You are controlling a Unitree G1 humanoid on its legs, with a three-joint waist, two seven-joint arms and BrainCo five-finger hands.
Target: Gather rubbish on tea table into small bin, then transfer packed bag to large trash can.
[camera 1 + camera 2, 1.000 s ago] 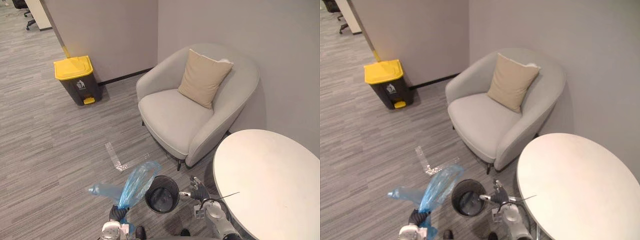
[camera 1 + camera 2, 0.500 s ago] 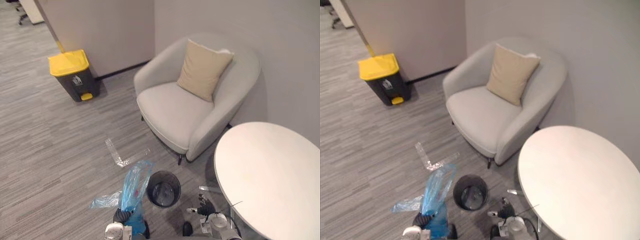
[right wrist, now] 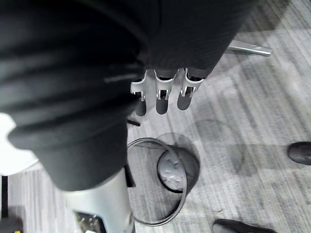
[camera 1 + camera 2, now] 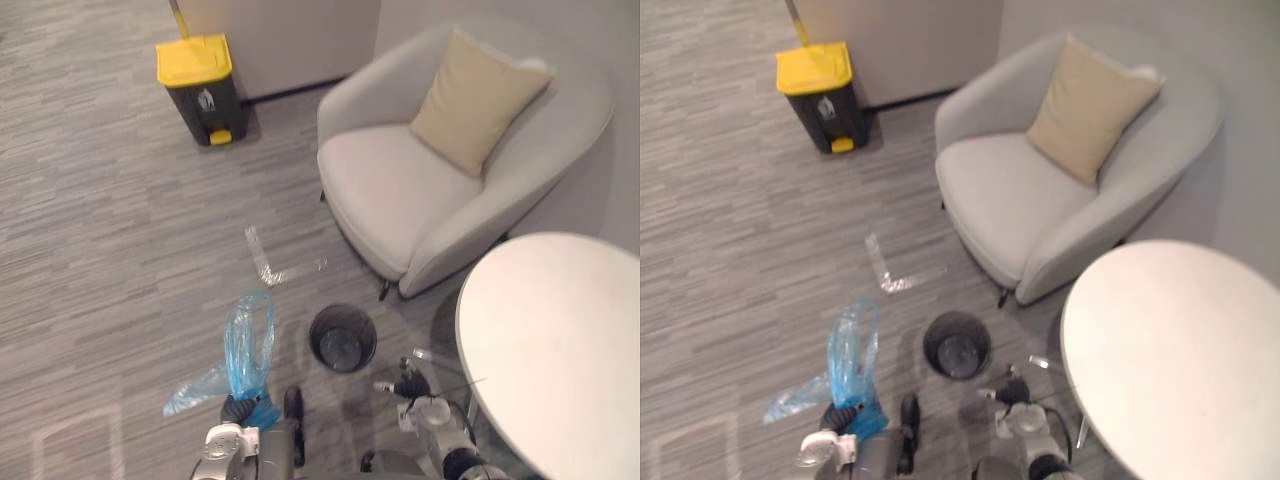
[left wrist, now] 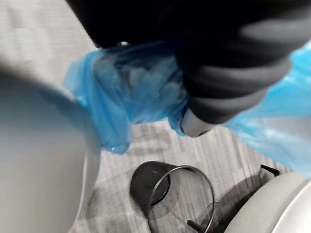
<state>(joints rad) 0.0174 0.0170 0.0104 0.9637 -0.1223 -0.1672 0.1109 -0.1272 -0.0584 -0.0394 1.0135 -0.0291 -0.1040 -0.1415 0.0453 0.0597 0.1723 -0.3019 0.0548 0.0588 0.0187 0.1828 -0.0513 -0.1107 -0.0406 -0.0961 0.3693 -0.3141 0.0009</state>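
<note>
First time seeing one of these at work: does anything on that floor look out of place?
One thing: a pale L-shaped strip, tape or plastic, lies on the carpet between the small bin and the armchair. The bin stands upright, unlined; the blue bag hangs bunched in the left hand.

Grey striped carpet, pale armchair, beige cushion; plain wall

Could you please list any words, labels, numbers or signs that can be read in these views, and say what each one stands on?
Nothing here can be read as text.
On the large trash can: a white mark on the dark front, too small to read.
On the floor tape: an angled strip, no writing visible.
On the blue bag, small bin, tea table, armchair and cushion: no print visible.
</note>
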